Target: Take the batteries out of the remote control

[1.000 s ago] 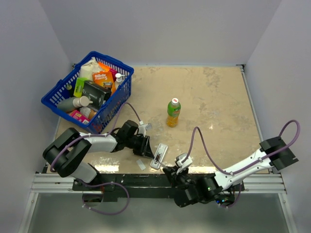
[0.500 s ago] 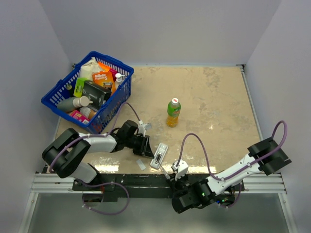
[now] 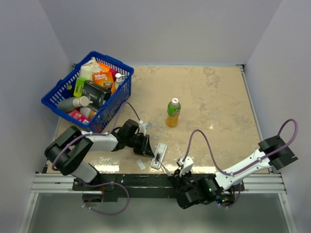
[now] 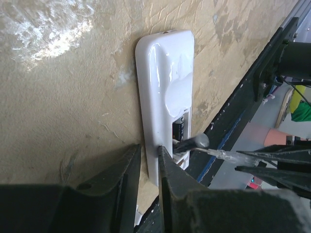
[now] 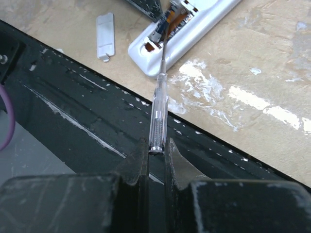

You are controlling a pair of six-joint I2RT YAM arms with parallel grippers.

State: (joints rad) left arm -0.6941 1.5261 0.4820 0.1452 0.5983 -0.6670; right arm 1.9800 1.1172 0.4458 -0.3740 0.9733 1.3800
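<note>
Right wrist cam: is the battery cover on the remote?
No, the remote lies with its battery bay exposed, and a small flat white piece lies apart from it on the table.

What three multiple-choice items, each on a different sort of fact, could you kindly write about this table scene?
1. Where on the table is the blue basket?
A. near right corner
B. centre
C. far left corner

2. What colour is the remote control?
A. white
B. black
C. red

3. What state is the right gripper in?
A. open, empty
B. shut on the thin tool
C. shut, empty

Answers:
1 C, the top view shows it at the far left.
2 A, its casing is glossy white.
3 B, the tool's clear handle is clamped in it.
</note>
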